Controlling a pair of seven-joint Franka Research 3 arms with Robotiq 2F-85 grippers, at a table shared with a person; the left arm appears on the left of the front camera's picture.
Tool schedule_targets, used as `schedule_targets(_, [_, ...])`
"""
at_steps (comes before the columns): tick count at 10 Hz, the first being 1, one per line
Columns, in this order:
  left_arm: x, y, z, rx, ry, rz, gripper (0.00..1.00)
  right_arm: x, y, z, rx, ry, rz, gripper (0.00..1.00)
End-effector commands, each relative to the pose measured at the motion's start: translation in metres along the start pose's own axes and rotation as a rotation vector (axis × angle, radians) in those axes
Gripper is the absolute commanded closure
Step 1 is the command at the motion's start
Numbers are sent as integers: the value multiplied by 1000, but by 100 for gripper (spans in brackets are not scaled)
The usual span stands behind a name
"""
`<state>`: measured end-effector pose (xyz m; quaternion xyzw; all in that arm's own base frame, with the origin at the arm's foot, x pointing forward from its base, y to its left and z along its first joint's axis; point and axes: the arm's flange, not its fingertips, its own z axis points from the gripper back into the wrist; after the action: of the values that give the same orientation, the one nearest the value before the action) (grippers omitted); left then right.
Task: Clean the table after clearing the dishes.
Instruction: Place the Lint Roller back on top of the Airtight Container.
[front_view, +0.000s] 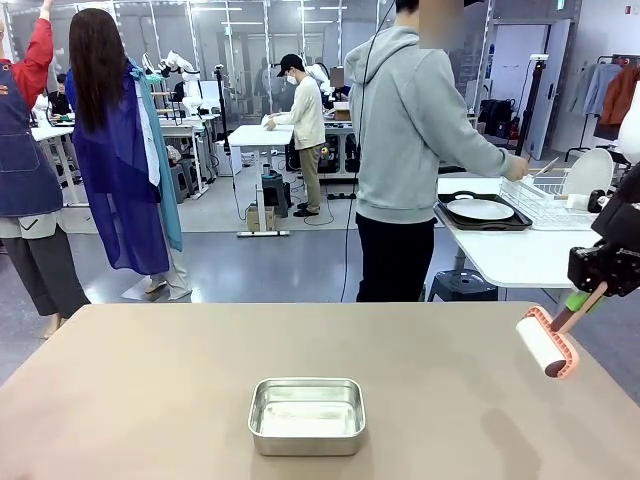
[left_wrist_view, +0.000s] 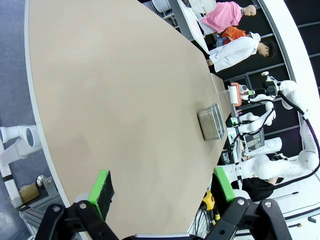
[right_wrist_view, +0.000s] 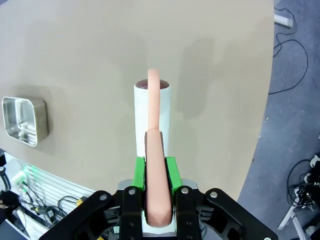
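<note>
Front view: no readable brand, label or writing shows on anything on the table (front_view: 150, 380), a wide brownish-taupe top that carries one small shiny steel pan (front_view: 306, 415) near its near edge. One lint roller (front_view: 546, 342), with a white roll and salmon-pink frame and handle, hangs just above the table's right side. The right gripper (right_wrist_view: 155, 172) pinches the roller's pink handle between its two green pads, jaws pressed in on it. The left gripper (left_wrist_view: 162, 192) hovers off the table's edge with its two green-padded fingers spread wide, nothing between them. Beyond the table, one person in a grey hoodie stands at a white table (front_view: 510, 255), where one white plate (front_view: 481, 209) lies on one dark tray (front_view: 515, 224) beside a wire rack (front_view: 545, 200).
</note>
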<state>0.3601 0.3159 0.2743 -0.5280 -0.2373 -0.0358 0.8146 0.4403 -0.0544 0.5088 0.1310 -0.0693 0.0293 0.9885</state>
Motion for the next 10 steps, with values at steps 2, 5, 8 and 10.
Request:
schedule_targets(2, [-1, -4, 4, 6, 13, 4, 0, -1, 3, 2, 19, -17, 11, 79])
schedule_targets(5, [-1, -4, 4, 6, 13, 4, 0, 0, 0, 0, 0, 0, 0, 79])
schedule_targets(8, [-1, -4, 4, 6, 13, 4, 0, 41, 129, 53, -22, -134, 491, 79])
schedule_targets(10, [-1, -4, 4, 6, 13, 4, 0, 56, 223, 61, -57, -115, 851, 79])
